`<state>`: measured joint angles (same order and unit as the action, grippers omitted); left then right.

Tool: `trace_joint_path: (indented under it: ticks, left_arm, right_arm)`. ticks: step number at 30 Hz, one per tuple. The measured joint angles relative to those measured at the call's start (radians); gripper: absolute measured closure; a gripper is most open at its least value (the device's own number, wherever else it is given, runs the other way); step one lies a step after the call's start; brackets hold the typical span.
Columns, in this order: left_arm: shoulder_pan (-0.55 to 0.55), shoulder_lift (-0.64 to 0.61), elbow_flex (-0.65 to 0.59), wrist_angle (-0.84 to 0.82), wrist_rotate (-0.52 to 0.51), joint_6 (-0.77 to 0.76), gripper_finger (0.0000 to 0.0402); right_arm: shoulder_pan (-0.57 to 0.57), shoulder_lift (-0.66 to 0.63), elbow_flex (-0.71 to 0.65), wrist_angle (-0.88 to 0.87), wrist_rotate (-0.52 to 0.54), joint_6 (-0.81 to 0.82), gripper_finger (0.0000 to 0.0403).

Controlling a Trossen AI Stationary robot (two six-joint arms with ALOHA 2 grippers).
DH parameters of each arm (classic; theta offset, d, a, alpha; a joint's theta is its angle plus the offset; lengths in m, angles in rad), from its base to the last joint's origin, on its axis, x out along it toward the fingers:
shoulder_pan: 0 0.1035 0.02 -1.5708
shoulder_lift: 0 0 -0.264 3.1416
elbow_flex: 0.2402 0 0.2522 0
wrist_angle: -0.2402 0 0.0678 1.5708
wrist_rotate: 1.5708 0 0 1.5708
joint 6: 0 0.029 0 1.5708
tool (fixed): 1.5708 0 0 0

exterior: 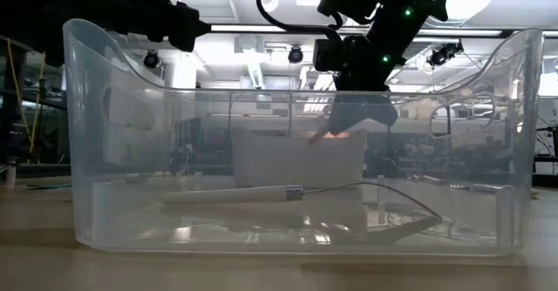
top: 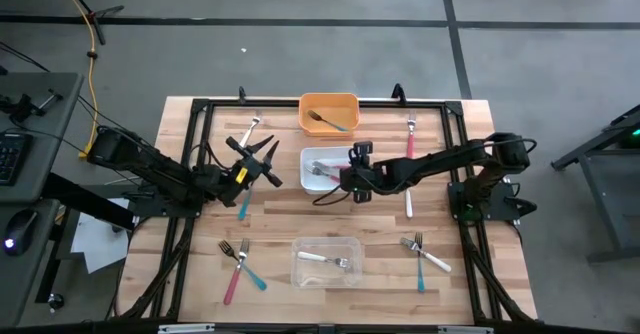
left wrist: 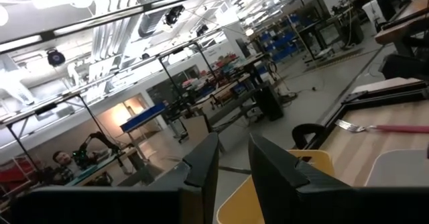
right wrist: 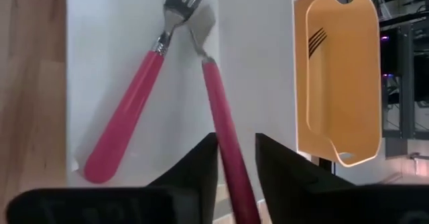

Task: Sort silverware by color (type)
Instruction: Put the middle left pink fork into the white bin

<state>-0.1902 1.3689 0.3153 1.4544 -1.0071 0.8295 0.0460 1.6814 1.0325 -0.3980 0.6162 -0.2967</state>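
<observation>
Two forks lie partly hidden in the high view: my right gripper [top: 347, 176] covers much of what sits in the white bin [top: 308, 155], so I go by my right wrist view. In the low view the clear bin [exterior: 122, 152] fills the frame and blurs everything behind it.

My left gripper [top: 270, 164] hovers with its fingers spread and nothing between them. A white-handled fork [top: 248, 134] lies just ahead of it and a teal one [top: 243, 209] beside its wrist.

The orange bin [top: 305, 114], ahead of and between my grippers, holds one teal-handled fork [top: 330, 122].

Directly under my right gripper [right wrist: 236, 140], the smooth white bin [right wrist: 255, 63] holds a pink-handled fork [right wrist: 127, 117] lying flat. A second pink fork [right wrist: 224, 110] has its metal head crossing the first, and its glossy handle runs back between my parted fingers, which do not seem to pinch it.

The clear bin [top: 297, 244], behind that gripper, holds a white-handled fork [top: 325, 260].

Beyond my right wrist, a pink fork [top: 409, 139] and a white fork [top: 408, 202] lie loose on the wooden table [top: 480, 214].
</observation>
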Motion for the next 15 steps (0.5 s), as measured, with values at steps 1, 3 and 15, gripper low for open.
trace_joint_path:
  ticks: [1,3,15]
  left_arm:
    - [0.0,0.0,0.0,0.0,0.0,-0.009,0.0328]
    - [0.0,0.0,0.0,0.0,0.0,-0.017,0.0328]
    - [0.001,0.0,0.0,-0.011,-0.001,-0.016,0.0328]
  right_arm:
    - [0.0,0.0,0.0,0.0,-0.003,0.003,0.0292]
    - [0.0,-0.003,0.0,-0.002,-0.007,0.007,0.0275]
    - [-0.038,-0.058,0.002,-0.024,-0.18,0.133,0.0268]
